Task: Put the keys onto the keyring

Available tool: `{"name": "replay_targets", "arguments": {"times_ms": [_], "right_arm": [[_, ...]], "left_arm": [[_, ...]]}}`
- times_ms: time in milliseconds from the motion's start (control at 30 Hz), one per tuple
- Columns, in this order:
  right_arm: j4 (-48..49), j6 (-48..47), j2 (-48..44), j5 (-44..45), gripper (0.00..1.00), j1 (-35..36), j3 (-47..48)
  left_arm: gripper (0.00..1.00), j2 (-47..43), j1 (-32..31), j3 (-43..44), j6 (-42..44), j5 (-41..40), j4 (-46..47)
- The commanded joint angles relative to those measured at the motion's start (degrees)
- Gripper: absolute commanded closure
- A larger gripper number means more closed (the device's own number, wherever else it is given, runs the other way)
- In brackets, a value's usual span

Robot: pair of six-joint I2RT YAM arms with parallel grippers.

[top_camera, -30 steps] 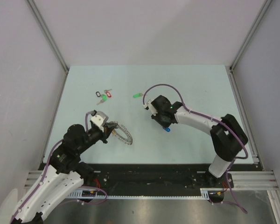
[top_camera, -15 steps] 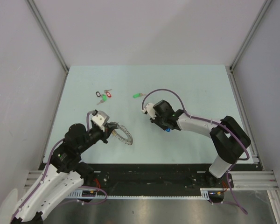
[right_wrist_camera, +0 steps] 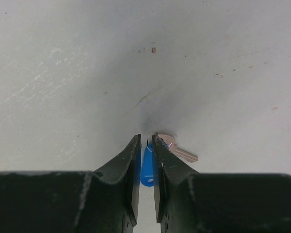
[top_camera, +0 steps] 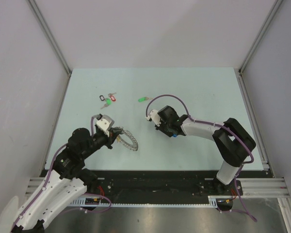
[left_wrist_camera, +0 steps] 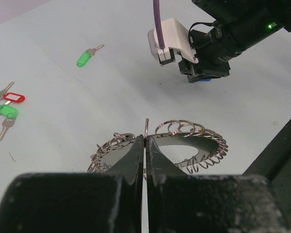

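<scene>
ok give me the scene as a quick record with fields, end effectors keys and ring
left end effector: shut on the keyring, pinching one wire loop
right end effector: fingers either side of the blue-tagged key, firm grip unclear
blue-tagged key: flat on the table
green-tagged key: loose on the table, untouched
bunch of three keys: far left, apart from both arms
task keys on keyring: neither

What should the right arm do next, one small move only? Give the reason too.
Probably squeeze the right gripper firmly onto the blue-tagged key before lifting. Its jaws straddle the blue tag on the table, but a firm pinch is not evident. The left gripper is shut on the keyring, holding it ready.
</scene>
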Motion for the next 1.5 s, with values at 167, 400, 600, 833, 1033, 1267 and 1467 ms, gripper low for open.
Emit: {"name": "replay_targets", "arguments": {"times_ms": [167,400,600,833,1033,1267,1467], "right_arm": [[1.4,-0.9,0.9,0.1,0.86,-0.5,0.3],[0.8,-0.9,0.6,0.4,1.0,-0.9,0.5],[-8.7,2.4,-2.3,3.7,1.0,-1.0,4.5],[-35.6,11.5,-3.2,12.4,1.0,-4.2,11.9],[-46.8,14.5,-0.2,11.5,1.0,-5.8,17.9],[-44.0,10.6,7.6,7.4,1.0,-2.5,22.5],[-43.5,7.1,18.1,6.1,1.0,-0.1,31.5]], "left_arm": [[1.0,0.0,0.3,0.8,0.7,0.8,2.7],[1.0,-0.1,0.3,0.9,0.8,0.8,2.6],[1.0,-0.5,0.2,0.8,0.7,0.8,2.7],[1.0,-1.3,0.3,0.7,0.7,1.3,2.9],[1.0,-1.5,0.3,0.6,0.7,1.4,3.0],[1.0,-1.6,0.3,0.7,0.7,1.4,3.1],[1.0,-1.4,0.2,0.7,0.7,1.4,3.0]]}}
